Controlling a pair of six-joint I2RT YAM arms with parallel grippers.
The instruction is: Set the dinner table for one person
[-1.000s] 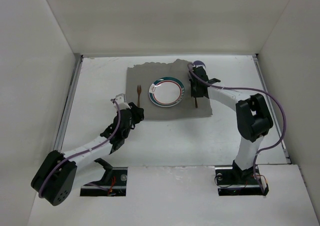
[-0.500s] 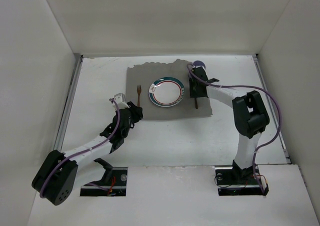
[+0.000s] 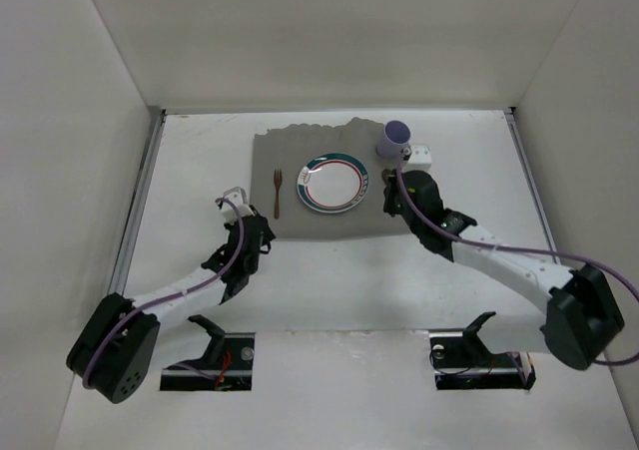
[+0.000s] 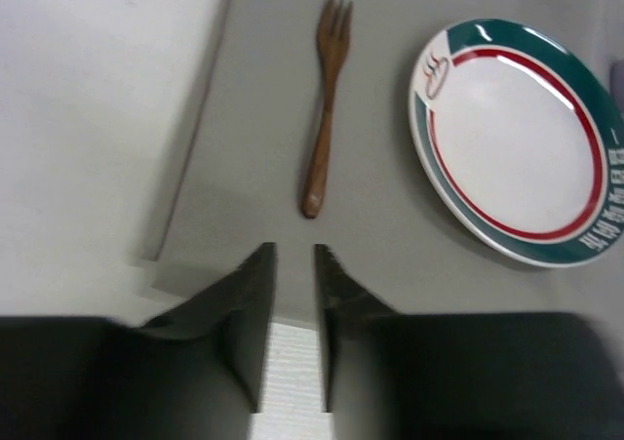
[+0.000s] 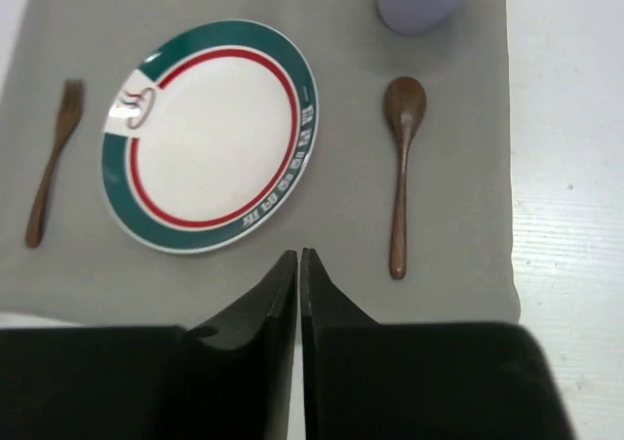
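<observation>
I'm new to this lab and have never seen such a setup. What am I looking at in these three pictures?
Two robot arms are bolted at the near edge of a white table. The wide picture comes from a fixed camera above and behind them; the other two come from a camera on each wrist, so the dark shapes at the bottom are that arm's own fingers. On a grey cloth lie a plate, a wooden fork on its left, a wooden spoon on its right and a purple cup beyond the spoon. Nothing is held: the left gripper is slightly open, the right gripper is shut.
</observation>
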